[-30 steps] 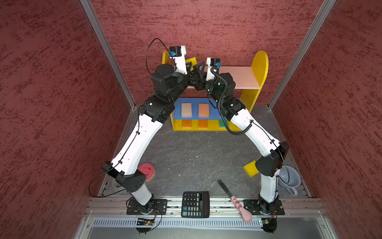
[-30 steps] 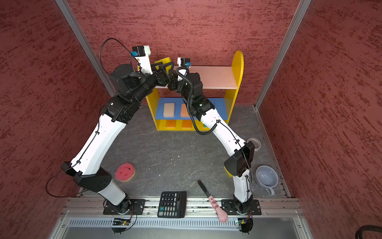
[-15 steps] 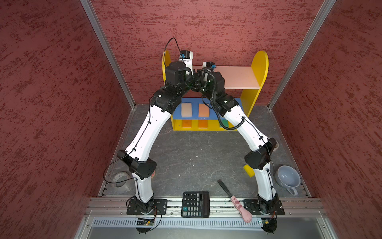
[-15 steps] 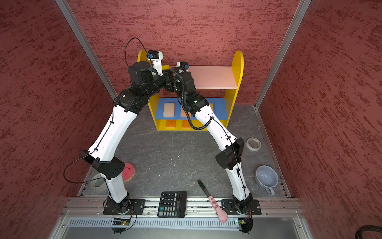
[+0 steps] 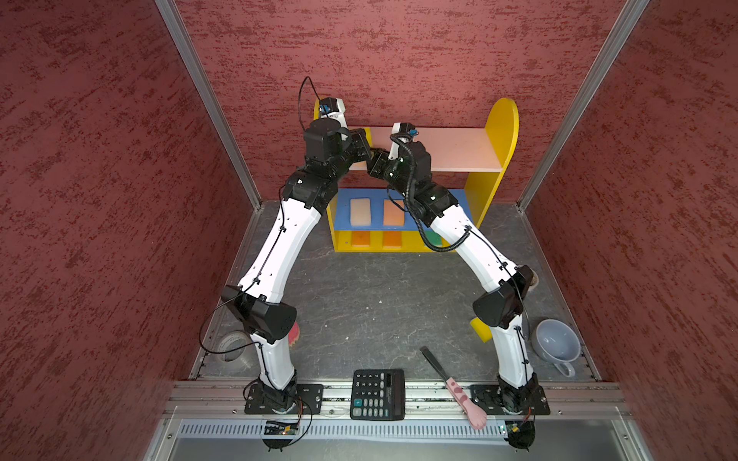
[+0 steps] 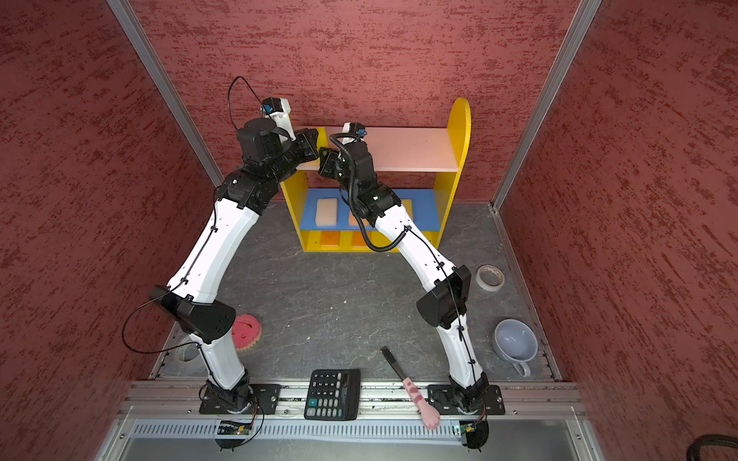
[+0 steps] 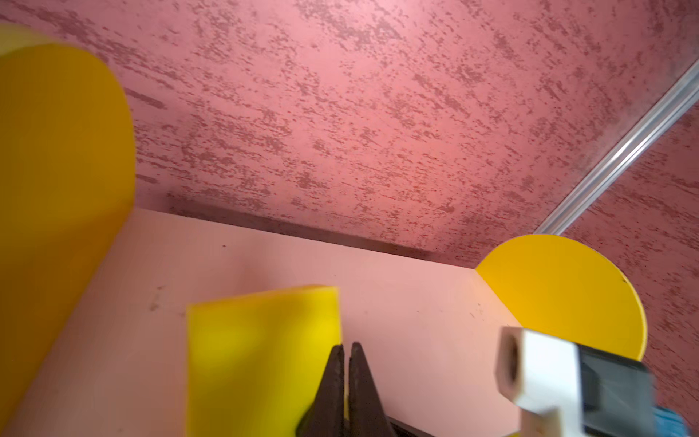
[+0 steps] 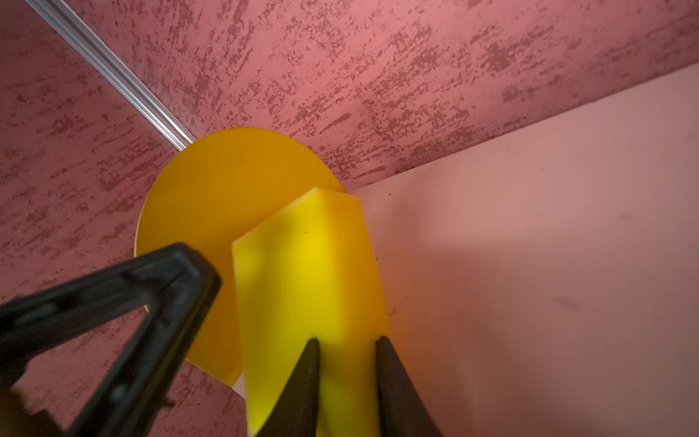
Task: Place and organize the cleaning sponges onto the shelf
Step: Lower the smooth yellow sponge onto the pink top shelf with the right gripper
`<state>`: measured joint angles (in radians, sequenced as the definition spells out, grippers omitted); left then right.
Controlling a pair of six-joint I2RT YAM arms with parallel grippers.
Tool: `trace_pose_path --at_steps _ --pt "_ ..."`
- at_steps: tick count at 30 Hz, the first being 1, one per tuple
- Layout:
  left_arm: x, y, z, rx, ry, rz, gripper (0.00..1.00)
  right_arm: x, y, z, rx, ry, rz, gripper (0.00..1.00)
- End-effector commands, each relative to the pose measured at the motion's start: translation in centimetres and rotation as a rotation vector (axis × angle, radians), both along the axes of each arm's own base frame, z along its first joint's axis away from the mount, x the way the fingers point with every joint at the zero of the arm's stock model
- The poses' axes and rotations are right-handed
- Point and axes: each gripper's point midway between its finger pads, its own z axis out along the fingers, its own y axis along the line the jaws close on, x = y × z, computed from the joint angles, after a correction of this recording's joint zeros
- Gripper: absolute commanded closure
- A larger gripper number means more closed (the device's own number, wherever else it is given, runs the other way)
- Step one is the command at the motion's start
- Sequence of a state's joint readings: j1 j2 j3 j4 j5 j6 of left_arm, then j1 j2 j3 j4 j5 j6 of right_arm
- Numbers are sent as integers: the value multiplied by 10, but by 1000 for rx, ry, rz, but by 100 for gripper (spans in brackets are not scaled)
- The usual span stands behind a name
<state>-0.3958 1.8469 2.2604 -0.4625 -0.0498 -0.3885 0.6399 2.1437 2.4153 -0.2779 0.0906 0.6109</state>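
Both grippers meet over the left end of the shelf's (image 5: 501, 131) pale pink top board (image 5: 455, 147). A yellow sponge (image 7: 261, 352) sits there beside the yellow side panel (image 8: 212, 189), partly hidden by the arms in both top views. My left gripper (image 7: 346, 348) is shut, its tips against that sponge's edge. My right gripper (image 8: 346, 342) has its fingers apart, one on each side of a narrow face of the sponge (image 8: 310, 272). A cream sponge (image 5: 360, 210) and a peach one (image 5: 393, 211) lie on the blue board. Orange sponges (image 5: 360, 238) and a green one (image 5: 433, 239) lie on the bottom board.
On the floor lie a round pink sponge (image 6: 247, 331) by the left arm's elbow and a yellow sponge (image 5: 481, 329) behind the right arm. A calculator (image 5: 377, 394) and pink-handled brush (image 5: 451, 379) lie at the front rail. There is a grey cup (image 5: 557, 343) and a tape roll (image 6: 489, 276) at the right.
Both arms have shifted at the shelf's top left corner. The left gripper has gone from open to shut. The right gripper's fingers have parted from shut.
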Motion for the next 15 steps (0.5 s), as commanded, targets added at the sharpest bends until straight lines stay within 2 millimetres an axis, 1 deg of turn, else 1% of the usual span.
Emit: trace_pose_path --at_steps 1,4,7,8,9,12,15 --pt "7 -2 -9 -53 33 -21 92 -2 -10 9 15 -12 -37 68" --pt "8 0 -7 -72 27 -28 92 0 -12 9 14 -12 -44 63" --pt "8 -2 -2 -88 20 -61 91 -2 -13 13 21 -20 -36 53" --pt "7 -3 0 -93 21 -73 90 -2 -14 15 25 -22 -36 47" --pt "7 -4 1 -95 22 -80 91 -3 -15 17 28 -25 -37 45" --pt "9 -7 3 -98 21 -93 90 -3 -19 21 33 -31 -47 41" --pt "10 -8 0 -99 28 -96 89 -4 -22 23 32 -30 -50 40"
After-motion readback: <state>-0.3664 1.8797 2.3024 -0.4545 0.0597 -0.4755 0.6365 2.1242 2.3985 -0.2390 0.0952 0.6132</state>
